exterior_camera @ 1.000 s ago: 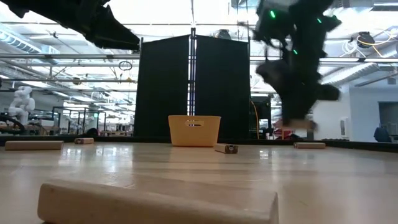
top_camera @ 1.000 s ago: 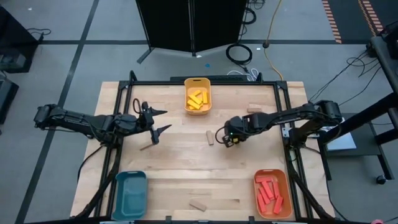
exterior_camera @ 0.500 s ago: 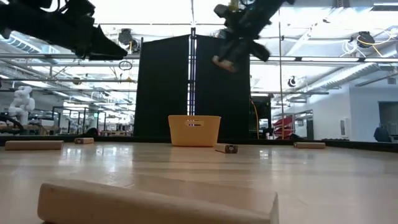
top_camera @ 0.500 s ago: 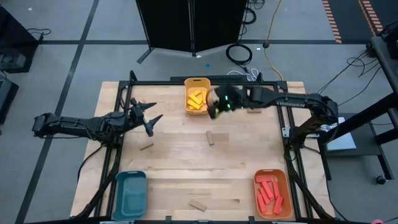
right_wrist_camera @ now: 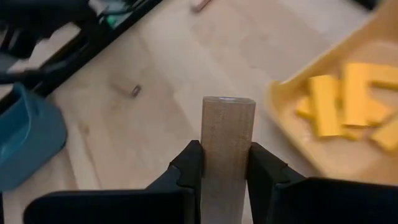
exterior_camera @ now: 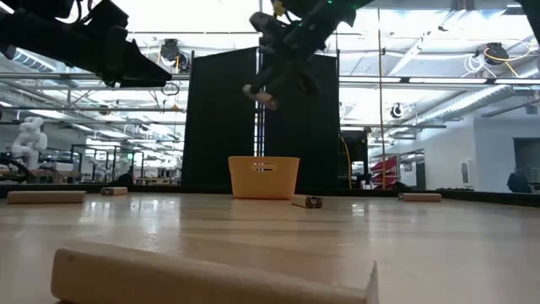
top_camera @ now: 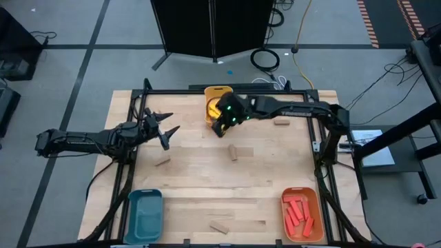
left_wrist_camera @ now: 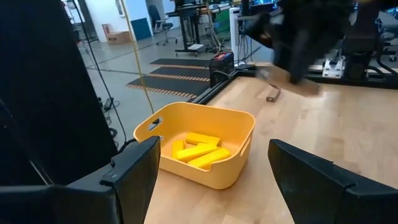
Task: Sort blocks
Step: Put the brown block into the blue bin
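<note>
One tan block [right_wrist_camera: 227,146] clamped in right tool [right_wrist_camera: 225,163]

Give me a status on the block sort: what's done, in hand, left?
Done: yellow blocks sit in the yellow tray, red blocks in the orange tray. In hand: right gripper holds a tan block near the yellow tray. Left: five tan blocks on the table; teal tray looks empty. Left gripper open, idle.
</note>
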`<state>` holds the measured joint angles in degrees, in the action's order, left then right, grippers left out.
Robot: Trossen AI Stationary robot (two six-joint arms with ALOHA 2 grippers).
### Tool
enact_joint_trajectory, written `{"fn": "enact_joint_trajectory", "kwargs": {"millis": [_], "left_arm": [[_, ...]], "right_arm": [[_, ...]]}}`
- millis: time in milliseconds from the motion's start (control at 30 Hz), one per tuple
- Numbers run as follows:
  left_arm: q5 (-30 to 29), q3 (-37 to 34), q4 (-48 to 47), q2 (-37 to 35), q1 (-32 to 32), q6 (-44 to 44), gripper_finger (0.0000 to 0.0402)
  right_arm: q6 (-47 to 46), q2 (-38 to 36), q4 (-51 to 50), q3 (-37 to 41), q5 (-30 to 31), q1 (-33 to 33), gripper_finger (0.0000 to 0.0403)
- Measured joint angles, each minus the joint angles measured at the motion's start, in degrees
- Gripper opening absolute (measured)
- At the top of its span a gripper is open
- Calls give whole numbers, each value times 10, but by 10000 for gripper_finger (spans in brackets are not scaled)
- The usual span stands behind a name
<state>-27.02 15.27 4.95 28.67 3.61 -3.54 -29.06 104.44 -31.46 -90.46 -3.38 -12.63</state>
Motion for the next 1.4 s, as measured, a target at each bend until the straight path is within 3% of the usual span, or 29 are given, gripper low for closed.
{"fn": "enact_joint_trajectory", "kwargs": {"millis": [133,433,567,767,1000,1400], "left_arm": [[29,0,1,0,2,4,294],[240,0,0,5,0,159,294],[292,0,45,7,-21,183,294],[301,1,132,25,-70,172,294],[311,1,195,72,-109,136,294],[301,1,307,142,-112,106,294]], "right_arm": [[10,26,38,-8,4,45,52],[102,46,162,-9,36,139,52],[126,49,223,-9,40,167,52],[150,50,273,-9,108,190,52],[170,50,319,-9,108,196,52],[180,50,326,-9,109,196,52]]}}
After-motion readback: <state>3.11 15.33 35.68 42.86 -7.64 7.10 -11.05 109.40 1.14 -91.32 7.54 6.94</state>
